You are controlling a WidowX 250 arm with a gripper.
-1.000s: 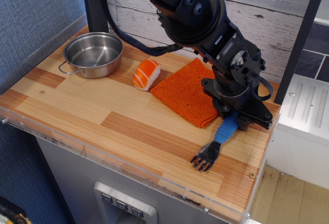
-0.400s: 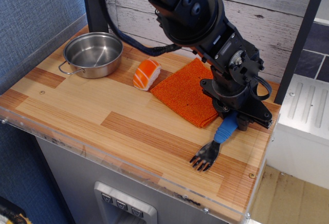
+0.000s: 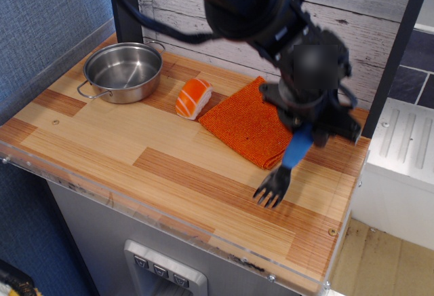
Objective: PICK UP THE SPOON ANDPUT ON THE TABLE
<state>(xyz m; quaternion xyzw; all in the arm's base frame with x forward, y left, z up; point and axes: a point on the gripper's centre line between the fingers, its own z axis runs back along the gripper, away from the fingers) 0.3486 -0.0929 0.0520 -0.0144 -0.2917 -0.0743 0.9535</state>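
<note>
The spoon has a blue handle and a dark tined head. It hangs tilted from my gripper, head down and to the left, just over the right part of the wooden table. My gripper is shut on the top of the blue handle, at the right edge of the orange cloth. The arm is motion-blurred, and the fingertips are hard to make out.
An orange cloth lies right of the table's middle. An orange-and-white sushi piece sits to its left. A steel pot stands at the back left. A clear plastic rim runs along the front edge.
My gripper has risen and shifted slightly back with the spoon. The spoon's head has moved up from where it rested near the front right of the table.
</note>
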